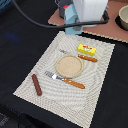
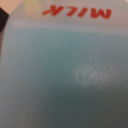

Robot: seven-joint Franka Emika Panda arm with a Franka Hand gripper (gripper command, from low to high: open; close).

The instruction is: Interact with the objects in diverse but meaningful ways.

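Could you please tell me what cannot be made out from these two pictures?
- End effector: the exterior view shows no jaws, hidden behind the light blue milk carton; open or shut is unclear.
- Light blue milk carton: fills the blurred wrist view; its edges are cut off.
- Beige bowl: cut by the exterior view's right edge.

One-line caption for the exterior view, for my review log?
Arm above the placemat, which holds a plate, fork, sausage and yellow packet.
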